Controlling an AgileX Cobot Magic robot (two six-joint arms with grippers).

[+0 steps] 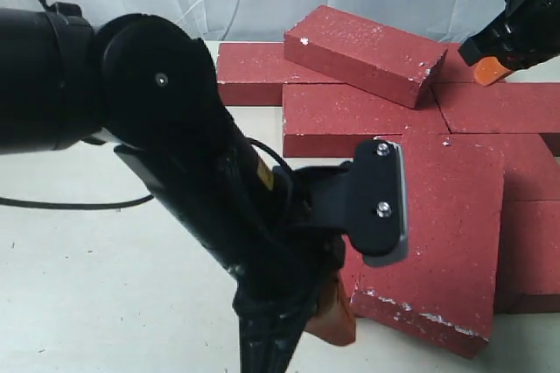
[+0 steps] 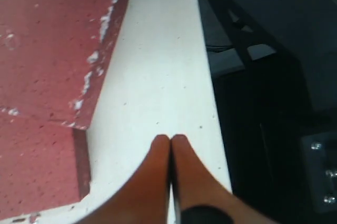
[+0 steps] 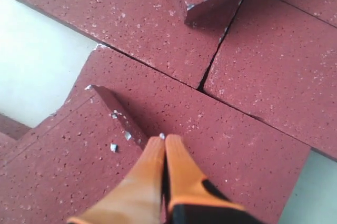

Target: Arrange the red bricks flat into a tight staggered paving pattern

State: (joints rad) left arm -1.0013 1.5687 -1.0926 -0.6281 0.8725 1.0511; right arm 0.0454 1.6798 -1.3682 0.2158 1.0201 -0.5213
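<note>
**Both claws closed and empty beside the bricks**

The white surface (image 1: 105, 268) carries the bricks (image 1: 350, 119), most of them flat and close-set on the right of the exterior view. A back brick (image 1: 363, 53) lies tilted on top of the others. A front brick (image 1: 437, 242) also sits tilted. The left claw (image 2: 170, 145), tips together, is over bare surface just beside the front brick's chipped edge. The right claw (image 3: 164, 145), tips also together, is above the flat bricks.
</note>
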